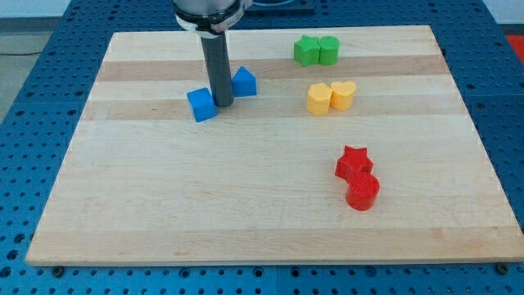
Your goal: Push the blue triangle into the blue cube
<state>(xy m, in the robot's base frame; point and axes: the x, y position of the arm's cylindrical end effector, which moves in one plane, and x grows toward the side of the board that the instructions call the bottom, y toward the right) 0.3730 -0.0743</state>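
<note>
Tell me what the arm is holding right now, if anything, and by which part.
Nothing is held. My tip stands between the blue cube and the blue triangle.

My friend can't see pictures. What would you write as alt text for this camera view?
My tip stands between the blue cube and the blue triangle on a wooden board. To the view's right sit two green blocks, two yellow blocks, and a red star touching a red cylinder.

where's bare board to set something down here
Free: the whole lower left, below the blue cube and left of the red star. Crowded: the top, where my tip stands between cube and blue triangle, and the right side's pairs.
</note>
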